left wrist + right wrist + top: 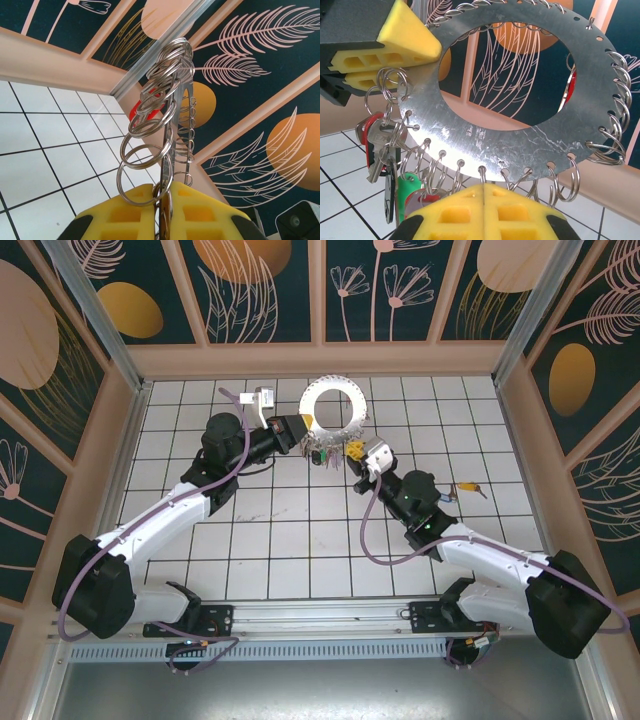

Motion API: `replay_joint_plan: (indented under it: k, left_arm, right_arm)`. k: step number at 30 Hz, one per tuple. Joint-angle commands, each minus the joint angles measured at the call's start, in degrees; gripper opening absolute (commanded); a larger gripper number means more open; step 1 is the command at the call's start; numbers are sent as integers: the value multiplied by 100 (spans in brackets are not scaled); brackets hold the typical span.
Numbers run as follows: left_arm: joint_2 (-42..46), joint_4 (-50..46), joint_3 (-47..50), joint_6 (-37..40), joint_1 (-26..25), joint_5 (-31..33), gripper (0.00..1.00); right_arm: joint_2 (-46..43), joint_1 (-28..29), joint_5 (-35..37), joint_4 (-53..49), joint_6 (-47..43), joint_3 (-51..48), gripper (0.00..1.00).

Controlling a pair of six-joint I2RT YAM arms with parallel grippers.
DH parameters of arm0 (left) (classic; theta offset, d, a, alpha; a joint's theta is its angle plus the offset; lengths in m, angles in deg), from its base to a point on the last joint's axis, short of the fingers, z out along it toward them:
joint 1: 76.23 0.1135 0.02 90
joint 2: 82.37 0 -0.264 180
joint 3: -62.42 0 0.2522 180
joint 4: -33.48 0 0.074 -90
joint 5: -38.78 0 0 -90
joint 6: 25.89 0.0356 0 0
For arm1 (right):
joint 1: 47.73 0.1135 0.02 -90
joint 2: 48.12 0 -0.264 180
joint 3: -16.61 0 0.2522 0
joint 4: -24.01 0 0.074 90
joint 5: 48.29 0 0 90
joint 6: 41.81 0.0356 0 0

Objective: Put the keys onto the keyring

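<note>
I'm holding the keyring (360,408) up off the table (300,540) at the far middle of the workspace. It is standing on edge, not lying flat. My left gripper (162,192) is clamping its rim, yellow pads tight on either side of the metal. In the left wrist view I'm looking straight along the ring's edge, with a row of small split rings (145,125) fanning off it.

My right gripper (484,200) is sitting at the ring's lower rim with its fingers pressed together, no gap between them. One small split ring is running down towards that seam, but I cannot tell whether it is actually pinched.

On progress, I'm reading this as partly done. A bunch of keys (379,142) is hanging from the rim just below the left gripper's pads, and a green tag (411,181) is dangling beside it. Most of the split rings round the right side are hanging bare.

In the top view I'm also seeing a loose key (468,489) with a yellow tag lying on the tiles, well apart from the ring, beside my right forearm. That one has yet to go on, so I'm judging that fetching it is what's left.
</note>
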Motion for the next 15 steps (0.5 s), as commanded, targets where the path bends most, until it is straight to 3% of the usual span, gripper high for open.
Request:
replay_joint_plan:
  k: [1, 9, 15]
  left_arm:
    - [208, 211, -158, -223, -25, 45, 0]
    - [208, 746, 195, -1063, -19, 377, 0]
    - [207, 1009, 323, -1242, -16, 410, 0]
  right_arm:
    - [-9, -49, 125, 568, 160, -8, 1]
    - [-78, -275, -163, 1468, 951, -376, 0]
    - [-142, -302, -237, 1226, 949, -395, 0]
